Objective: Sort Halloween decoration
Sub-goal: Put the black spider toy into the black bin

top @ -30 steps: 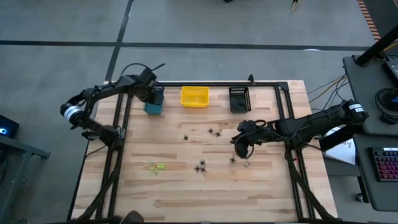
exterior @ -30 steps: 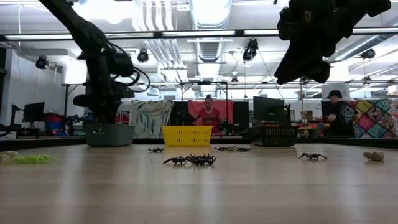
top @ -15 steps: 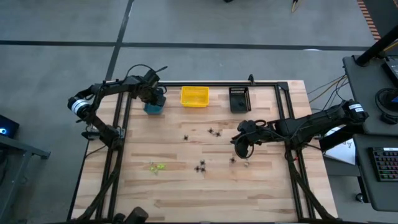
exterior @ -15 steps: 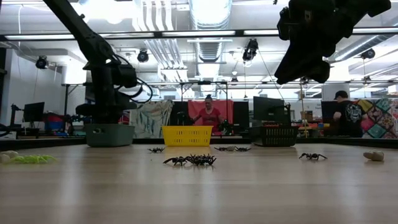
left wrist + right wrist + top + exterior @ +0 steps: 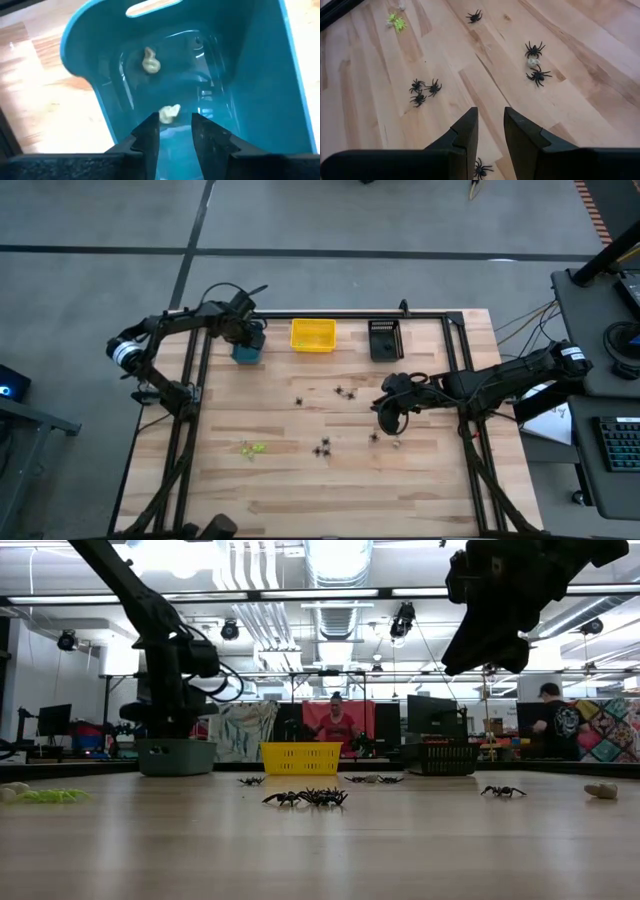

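Several tiny black spider trinkets lie scattered on the wooden table: a cluster (image 5: 424,90), a pair (image 5: 538,76) with a pale piece (image 5: 533,62) between them, one near my right fingers (image 5: 481,169), and one far off (image 5: 474,16). A yellow-green one (image 5: 252,447) lies toward the near left. My left gripper (image 5: 175,122) is open, pointing down into the teal bin (image 5: 260,100), where two pale trinkets (image 5: 150,61) (image 5: 169,113) rest on the floor. My right gripper (image 5: 491,117) hovers open above the table's right-centre.
The teal bin (image 5: 246,352), the yellow bin (image 5: 313,335) and the black bin (image 5: 385,340) stand in a row along the far edge. Black frame rails run down both table sides. People stand in the room beyond the far edge.
My left arm has moved slightly down into the teal bin, and its gripper is opening. The right arm and the trinkets on the table have stayed where they were.
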Action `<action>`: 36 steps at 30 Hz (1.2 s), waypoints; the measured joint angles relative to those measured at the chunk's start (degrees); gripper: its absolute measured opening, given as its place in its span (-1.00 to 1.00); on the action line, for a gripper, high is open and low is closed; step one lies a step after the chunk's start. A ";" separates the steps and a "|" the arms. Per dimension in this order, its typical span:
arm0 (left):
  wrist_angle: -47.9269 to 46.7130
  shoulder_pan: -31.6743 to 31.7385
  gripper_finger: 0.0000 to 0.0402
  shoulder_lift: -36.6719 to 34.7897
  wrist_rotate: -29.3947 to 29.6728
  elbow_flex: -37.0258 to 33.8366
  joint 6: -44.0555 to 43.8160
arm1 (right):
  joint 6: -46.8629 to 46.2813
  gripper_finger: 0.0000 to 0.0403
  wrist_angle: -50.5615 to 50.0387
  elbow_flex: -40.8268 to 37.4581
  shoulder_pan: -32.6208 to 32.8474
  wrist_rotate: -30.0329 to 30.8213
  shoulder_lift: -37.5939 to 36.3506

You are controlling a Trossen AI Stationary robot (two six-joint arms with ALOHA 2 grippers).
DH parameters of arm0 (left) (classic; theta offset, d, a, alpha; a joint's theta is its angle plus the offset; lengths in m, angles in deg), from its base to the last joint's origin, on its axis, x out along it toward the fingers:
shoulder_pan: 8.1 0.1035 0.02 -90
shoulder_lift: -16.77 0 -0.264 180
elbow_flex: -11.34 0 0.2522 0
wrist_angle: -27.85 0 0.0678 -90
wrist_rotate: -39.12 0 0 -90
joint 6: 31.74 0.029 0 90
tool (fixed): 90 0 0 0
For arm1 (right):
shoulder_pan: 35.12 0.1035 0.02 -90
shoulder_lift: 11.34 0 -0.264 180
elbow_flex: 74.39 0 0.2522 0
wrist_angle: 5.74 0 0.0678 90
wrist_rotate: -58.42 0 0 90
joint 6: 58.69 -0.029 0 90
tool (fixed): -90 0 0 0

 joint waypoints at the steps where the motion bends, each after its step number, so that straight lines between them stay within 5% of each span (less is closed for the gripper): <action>1: -0.15 0.00 -0.44 -0.39 0.00 0.00 -0.06 | 0.53 -0.58 0.01 0.00 0.00 0.01 0.00; 8: -5.81 -0.28 -0.20 -7.29 -0.40 0.00 -0.41 | 2.75 -0.58 -0.01 0.00 -0.36 -0.01 0.00; 17: -6.16 -5.99 -0.20 -24.05 -4.39 -0.02 -7.01 | -3.44 -0.58 0.53 0.00 -4.03 -1.04 0.00; 25: 1.98 -21.54 -0.22 -32.50 -4.42 -0.02 -12.20 | -7.63 -0.58 3.18 0.65 -7.65 -7.02 0.12; 36: 7.53 -48.03 -0.22 -28.85 0.82 -0.52 -0.92 | -2.63 -0.58 1.57 3.60 -8.22 -10.67 1.53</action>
